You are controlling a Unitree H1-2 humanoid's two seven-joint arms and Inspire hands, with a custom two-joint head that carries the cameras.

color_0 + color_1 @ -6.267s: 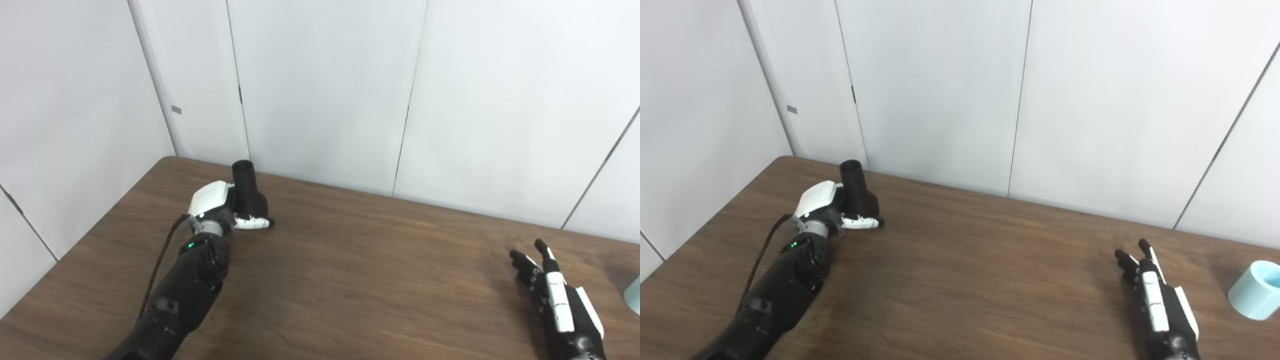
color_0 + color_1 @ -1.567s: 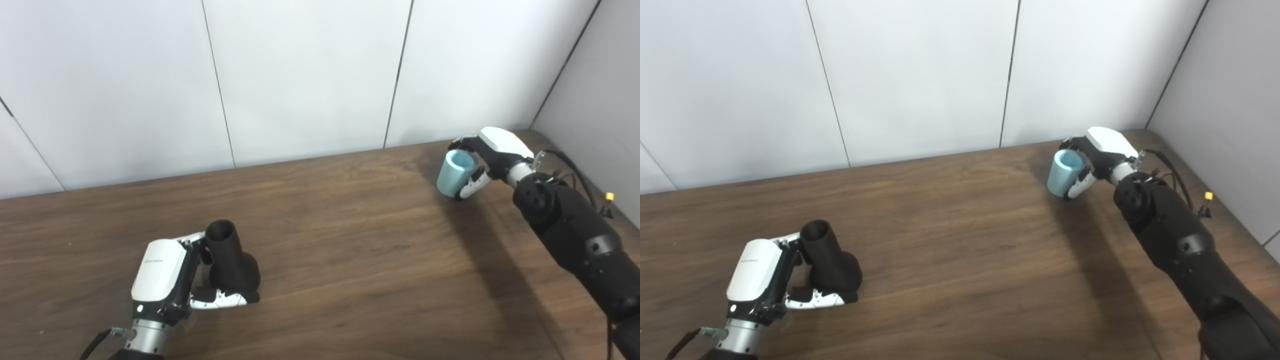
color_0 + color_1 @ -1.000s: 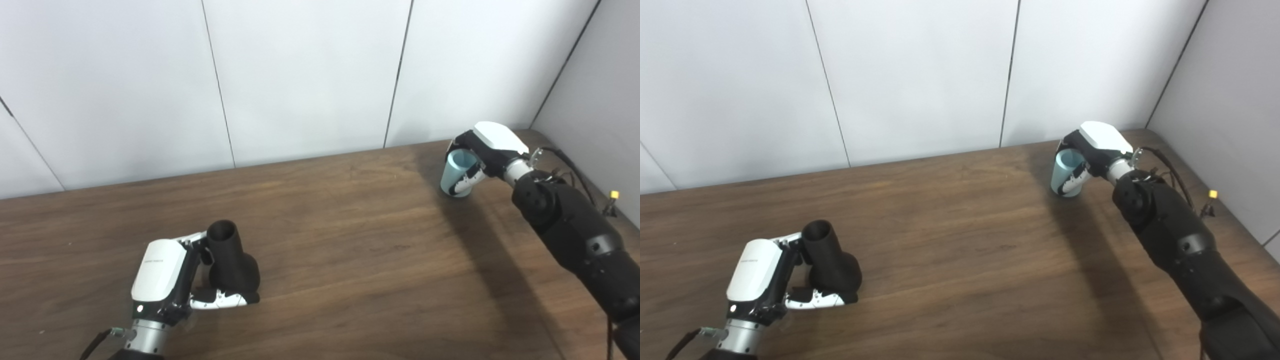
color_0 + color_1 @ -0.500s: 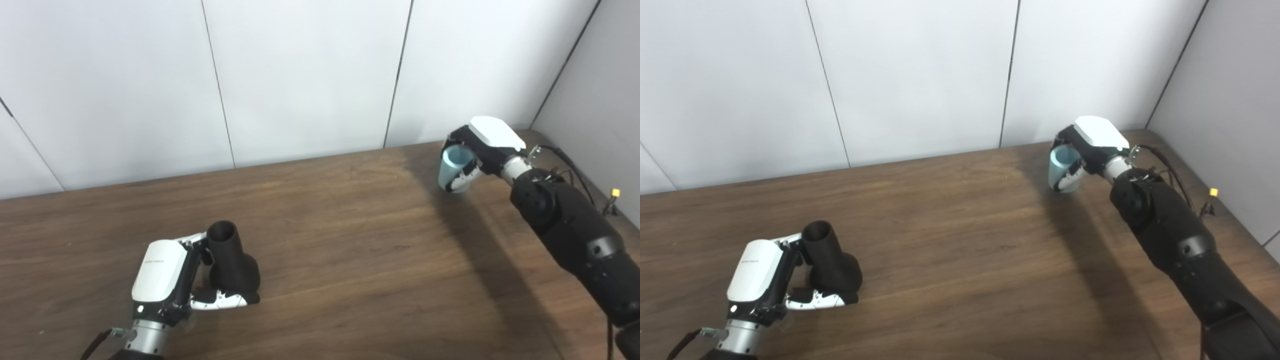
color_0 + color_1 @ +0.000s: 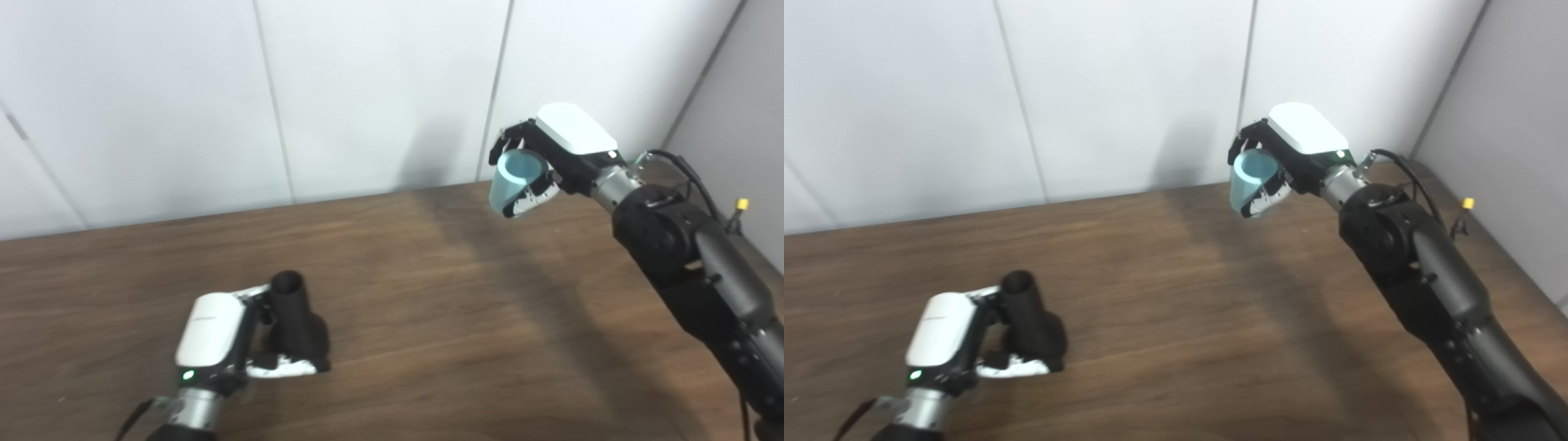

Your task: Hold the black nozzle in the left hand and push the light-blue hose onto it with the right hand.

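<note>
A: Item one, black nozzle point(image 5: 295, 320). Location?

B: Near left part of the wooden table point(image 5: 429, 294), standing on its wide base, narrow open mouth up and leaning a little toward the wall. Base appears to rest on the tabletop.

A: Held by?

B: Left hand point(image 5: 229, 340), white-backed, wrapped round the lower body of the nozzle from its left side. One white finger point(image 5: 288, 367) lies across the front of the base.

A: Item two, light-blue hose point(image 5: 1247, 177).

B: A short, stubby tube, open end facing up and toward us. Off the table, in the air near the far right corner, in front of the white wall panels point(image 5: 1127, 92).

A: Held by?

B: Right hand point(image 5: 1283, 162), closed round it. Dark fingers curl over the far side, a white-and-black digit crosses the lower near side. White back of the hand faces up.

A: Relation of items one and two?

B: Well apart. Nozzle low on the left, hose raised on the right, bare tabletop between them. Not joined.

A: Other entries?

B: Black cable point(image 5: 1415, 177) looping behind the right wrist. Small yellow tag point(image 5: 742, 204) near the right wall.
</note>
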